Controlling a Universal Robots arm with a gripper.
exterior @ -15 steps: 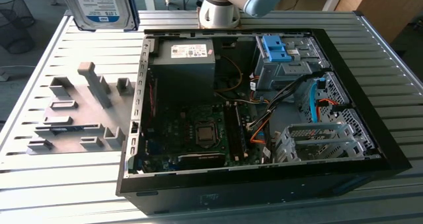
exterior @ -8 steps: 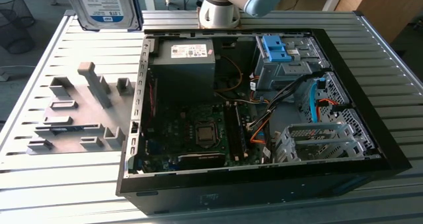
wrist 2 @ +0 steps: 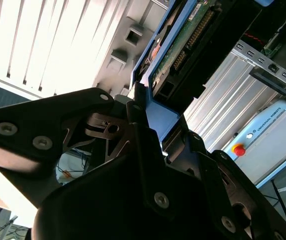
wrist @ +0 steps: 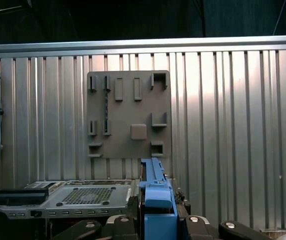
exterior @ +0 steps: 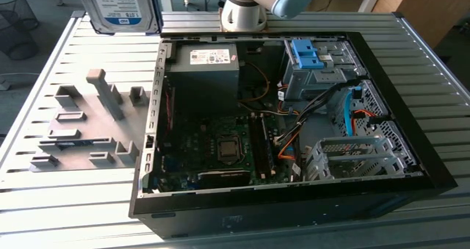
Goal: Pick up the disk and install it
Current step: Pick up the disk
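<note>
The disk [exterior: 118, 6], silver with a white-and-blue label, hangs high above the table's far corner at the exterior view's left. In the second wrist view its green circuit board [wrist 2: 182, 45] faces the camera. Its blue bracket [wrist 2: 158, 114] sits between the black fingers of my gripper [wrist 2: 155, 120], which is shut on it. In the first wrist view the disk [wrist: 155, 192] shows edge-on, blue bracket uppermost, rising from my gripper [wrist: 155, 225].
The open computer case [exterior: 411, 122] lies on the slatted table, holding a grey power supply [exterior: 213, 59], a blue latch piece [exterior: 305, 53] and a metal drive cage [exterior: 353, 155]. A grey fixture plate [exterior: 88, 122] lies beside it. A teach pendant [wrist 2: 272, 135] lies on the table.
</note>
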